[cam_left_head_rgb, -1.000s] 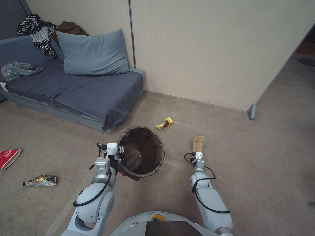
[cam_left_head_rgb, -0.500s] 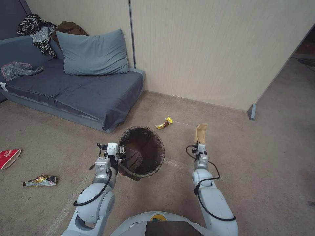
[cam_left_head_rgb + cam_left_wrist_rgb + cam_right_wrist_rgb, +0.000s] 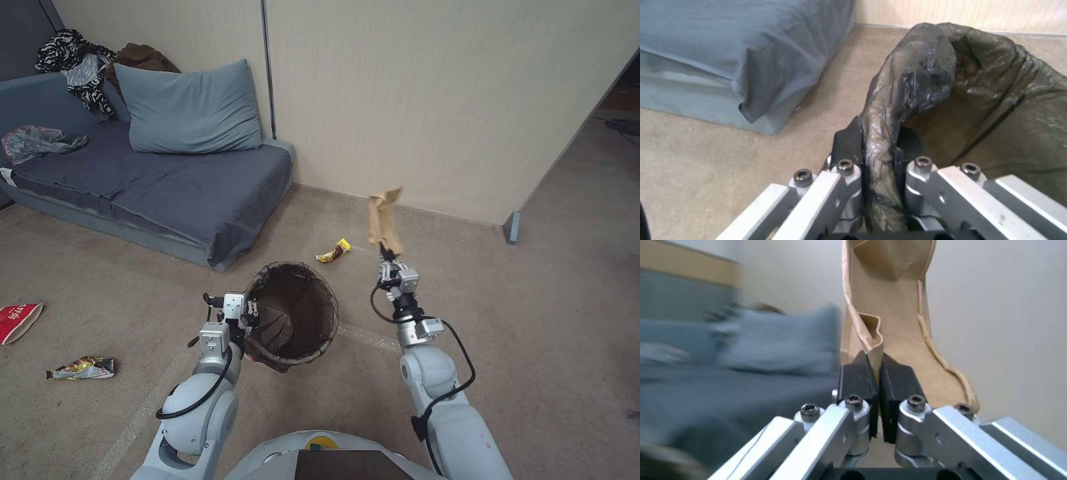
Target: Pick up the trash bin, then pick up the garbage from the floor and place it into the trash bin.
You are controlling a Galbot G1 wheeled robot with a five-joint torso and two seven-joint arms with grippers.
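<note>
Grey sofa (image 3: 160, 193) against the wall, blue-grey pillow (image 3: 190, 107) propped at its back, zebra-striped and brown clothes (image 3: 80, 67) heaped on the far arm, a crumpled plastic sheet (image 3: 33, 141) on the seat.

Trash bin (image 3: 293, 313) off the sofa's near corner, tilted, mouth up, dark liner folded over the rim. Left tool (image 3: 248, 315) at the bin's rim on the side toward the robot's left; in the left wrist view its fingers (image 3: 849, 141) are pinched tight on the liner-covered rim, one outside, one inside.

Right arm raised beyond the bin, toward the wall. Right tool (image 3: 385, 257) clamped on the lower edge of a tan paper tray (image 3: 383, 220), which stands upright above it, clear of the floor; right wrist view shows the black pads (image 3: 858, 380) nearly touching with the tray's folded edge between.

Floor litter: red-and-white paper cup (image 3: 19, 320) flattened, well left of the bin; yellow-gold snack wrapper (image 3: 83, 367) near that cup, closer to the robot; small yellow wrapper (image 3: 333, 251) just beyond the bin, toward the wall.
</note>
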